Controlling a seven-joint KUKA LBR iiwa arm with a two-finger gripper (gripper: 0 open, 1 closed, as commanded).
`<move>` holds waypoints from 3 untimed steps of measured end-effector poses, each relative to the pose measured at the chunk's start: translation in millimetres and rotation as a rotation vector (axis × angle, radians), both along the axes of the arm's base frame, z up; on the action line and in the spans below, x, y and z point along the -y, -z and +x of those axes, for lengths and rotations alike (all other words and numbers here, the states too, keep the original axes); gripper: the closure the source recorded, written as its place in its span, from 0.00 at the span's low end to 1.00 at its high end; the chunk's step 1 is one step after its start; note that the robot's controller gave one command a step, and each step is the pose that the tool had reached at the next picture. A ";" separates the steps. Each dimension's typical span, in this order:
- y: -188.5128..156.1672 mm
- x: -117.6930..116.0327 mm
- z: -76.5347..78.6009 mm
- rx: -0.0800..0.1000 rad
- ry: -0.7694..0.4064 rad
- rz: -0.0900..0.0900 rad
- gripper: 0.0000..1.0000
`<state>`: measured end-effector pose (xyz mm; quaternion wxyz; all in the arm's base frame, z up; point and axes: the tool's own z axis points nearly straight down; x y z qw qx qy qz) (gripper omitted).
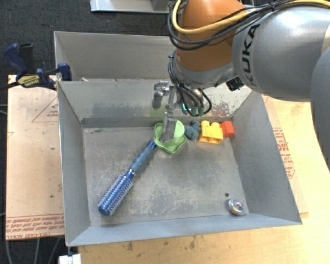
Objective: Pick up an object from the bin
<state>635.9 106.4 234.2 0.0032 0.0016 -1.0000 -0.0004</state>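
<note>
Near the back of the bin (71, 142), I see the gripper (169, 132) down on a pale green cup (177, 140) just beside the handle tip of the blue brush (124, 181), a yellow block (210, 132) and an orange block (226, 128) near it, though I cannot tell if it is clenched or released

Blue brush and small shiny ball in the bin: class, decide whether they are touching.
Apart. The camera view shows bare bin floor between the blue brush and the small shiny ball.
</note>
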 end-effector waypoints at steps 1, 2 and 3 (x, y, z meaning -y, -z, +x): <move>152.6 -39.3 -73.9 -0.001 -0.225 0.001 0.00; 149.2 -38.1 -71.2 0.006 -0.222 0.001 1.00; 14.0 -37.8 -92.1 0.015 -0.236 0.002 1.00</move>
